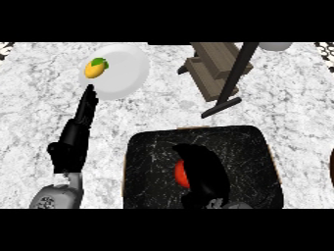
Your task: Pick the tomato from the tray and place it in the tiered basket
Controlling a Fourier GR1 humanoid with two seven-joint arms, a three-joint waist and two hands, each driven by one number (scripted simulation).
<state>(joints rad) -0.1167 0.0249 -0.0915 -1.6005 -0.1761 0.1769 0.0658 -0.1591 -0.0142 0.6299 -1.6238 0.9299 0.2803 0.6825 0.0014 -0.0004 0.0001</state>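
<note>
tomato point(180, 175), red and round, sits on the dark tray point(148, 162), mostly covered by the right hand point(202, 171), whose fingers curl round it. it is likely light, smooth and easily bruised, best cupped around its sides. the left hand point(79, 125) rests open on the counter point(39, 98). the tiered basket point(216, 68) stands beyond the tray, its top cut off.

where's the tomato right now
In the head view the tomato sits on the black tray at lower centre, mostly covered by the right hand curled round it.
</note>
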